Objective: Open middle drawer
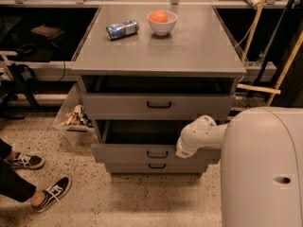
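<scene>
The grey cabinet has three drawers stacked. The middle drawer (128, 153) has a wide flat front and a small black bar handle (156, 154). It stands pulled out a little, with a dark gap above its front. My white arm (201, 135) reaches in from the right, and the gripper (181, 152) sits at the right part of this drawer's front, right of the handle. The taller top drawer (118, 106) also stands slightly out. Below lies the narrow bottom drawer (128, 167).
On the cabinet top (189, 46) lie a blue can (122, 29) and a white bowl (162, 22) holding an orange. A clear bin (71, 119) sits left of the cabinet. A person's shoes (49, 193) are at lower left. My arm (262, 169) fills the lower right.
</scene>
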{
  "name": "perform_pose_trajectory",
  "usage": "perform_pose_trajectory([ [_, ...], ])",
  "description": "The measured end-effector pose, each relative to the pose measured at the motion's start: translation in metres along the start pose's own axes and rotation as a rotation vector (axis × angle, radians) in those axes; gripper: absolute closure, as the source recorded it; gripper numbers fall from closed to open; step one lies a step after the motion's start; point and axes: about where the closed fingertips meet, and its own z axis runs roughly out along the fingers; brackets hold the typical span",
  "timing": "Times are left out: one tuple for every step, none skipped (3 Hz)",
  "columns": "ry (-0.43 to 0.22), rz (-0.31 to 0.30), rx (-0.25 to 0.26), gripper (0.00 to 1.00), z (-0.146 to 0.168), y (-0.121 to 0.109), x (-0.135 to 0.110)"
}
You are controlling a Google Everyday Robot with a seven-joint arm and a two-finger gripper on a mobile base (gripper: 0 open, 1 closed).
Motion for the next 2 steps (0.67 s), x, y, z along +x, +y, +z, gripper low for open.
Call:
perform_pose_trajectory([
  [-0.005,-0.041,-0.004,1.00,-0.0024,0.0091,0.0056],
  [-0.005,-0.041,-0.004,1.00,-0.0038,0.0089,0.0052],
])
